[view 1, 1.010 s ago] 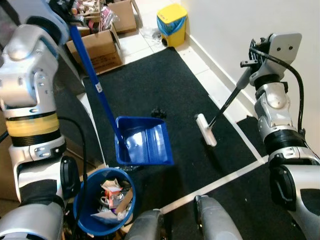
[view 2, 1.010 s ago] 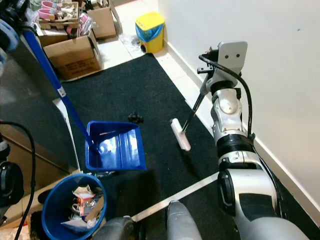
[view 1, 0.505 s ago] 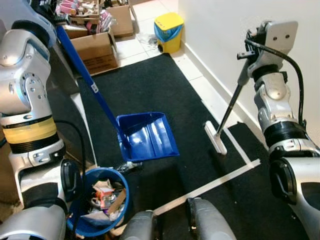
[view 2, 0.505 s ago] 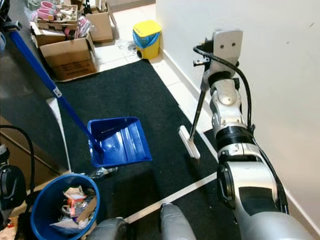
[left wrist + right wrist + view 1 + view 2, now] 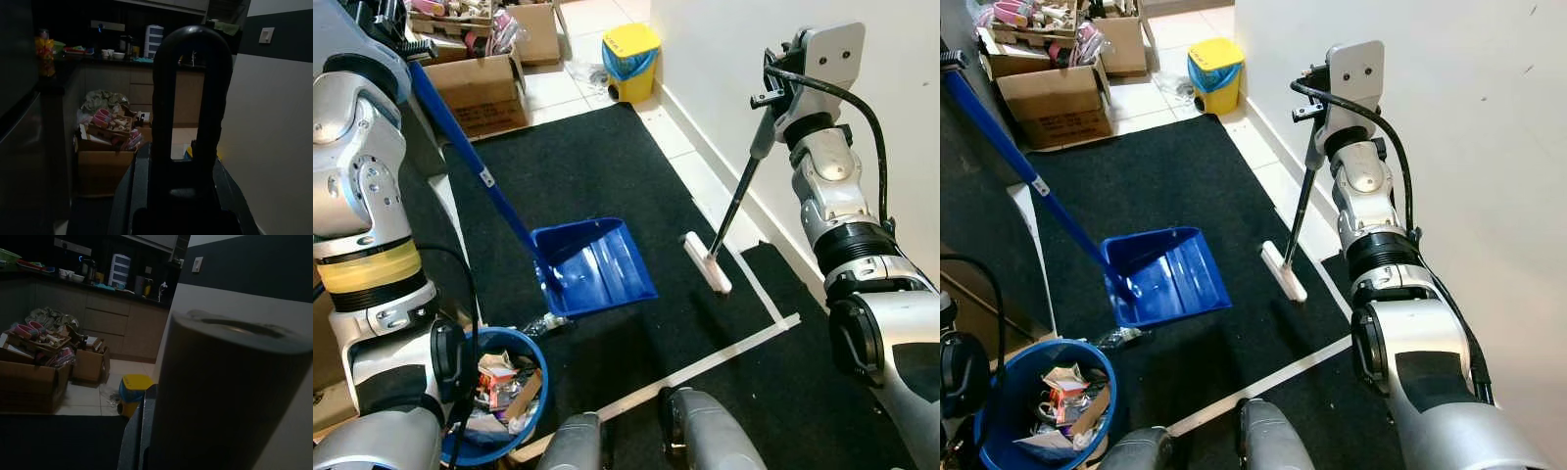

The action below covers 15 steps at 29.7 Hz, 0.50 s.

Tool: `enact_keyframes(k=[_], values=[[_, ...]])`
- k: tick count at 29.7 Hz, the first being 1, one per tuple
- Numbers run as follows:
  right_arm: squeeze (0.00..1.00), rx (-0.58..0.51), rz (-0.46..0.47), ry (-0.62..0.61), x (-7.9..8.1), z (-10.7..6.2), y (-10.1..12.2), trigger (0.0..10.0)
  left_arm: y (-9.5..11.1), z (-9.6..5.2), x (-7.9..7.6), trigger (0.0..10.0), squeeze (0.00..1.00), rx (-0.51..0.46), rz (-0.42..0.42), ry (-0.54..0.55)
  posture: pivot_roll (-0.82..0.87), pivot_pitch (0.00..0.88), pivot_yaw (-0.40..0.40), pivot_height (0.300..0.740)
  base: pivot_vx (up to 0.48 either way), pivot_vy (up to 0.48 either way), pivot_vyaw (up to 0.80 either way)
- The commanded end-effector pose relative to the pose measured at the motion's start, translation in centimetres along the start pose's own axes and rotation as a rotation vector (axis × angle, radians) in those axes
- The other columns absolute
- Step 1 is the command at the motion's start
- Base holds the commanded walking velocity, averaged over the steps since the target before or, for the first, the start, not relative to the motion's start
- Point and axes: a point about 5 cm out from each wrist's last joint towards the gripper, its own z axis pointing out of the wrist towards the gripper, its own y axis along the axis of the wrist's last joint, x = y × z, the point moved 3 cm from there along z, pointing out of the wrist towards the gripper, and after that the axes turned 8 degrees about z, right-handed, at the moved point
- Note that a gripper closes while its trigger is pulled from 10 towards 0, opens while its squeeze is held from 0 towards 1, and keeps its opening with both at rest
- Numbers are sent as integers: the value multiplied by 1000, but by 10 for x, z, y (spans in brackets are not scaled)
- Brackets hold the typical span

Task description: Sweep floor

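Observation:
A blue long-handled dustpan (image 5: pixel 593 266) hangs low over the black mat (image 5: pixel 597 166), its mouth turned toward the broom. Its blue handle (image 5: pixel 470 166) runs up to my left gripper (image 5: pixel 396 27), which is shut on it at the top left. The handle's dark loop end (image 5: pixel 191 98) shows in the left wrist view. My right gripper (image 5: pixel 770 98), up by the wall, is shut on a broom's dark handle (image 5: pixel 740 191). The white broom head (image 5: pixel 707 262) hangs just over the mat just right of the pan.
A blue bin (image 5: pixel 460 446) full of rubbish stands by my left leg. A white tape line (image 5: pixel 705 357) crosses the mat. A yellow bin (image 5: pixel 632 49) and cardboard boxes (image 5: pixel 470 83) sit at the back. The wall (image 5: pixel 891 147) runs close along the right.
The whole view has shifted with the camera. The broom handle stands steeper and its head sits a little closer to the dustpan. The pan's mouth has swung toward the broom.

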Motion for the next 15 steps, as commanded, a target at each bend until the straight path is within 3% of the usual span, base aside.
enact_keyframes(k=[1,15], values=[[0,-26,1,-9,-2,3,7,10000,10,0,3,10000,0,-50,21,3,61,0,-55,740,356,0,0],[0,-17,7,-45,-9,-1,2,10000,12,6,-3,10000,0,-53,35,-19,62,0,-28,740,405,0,0]])
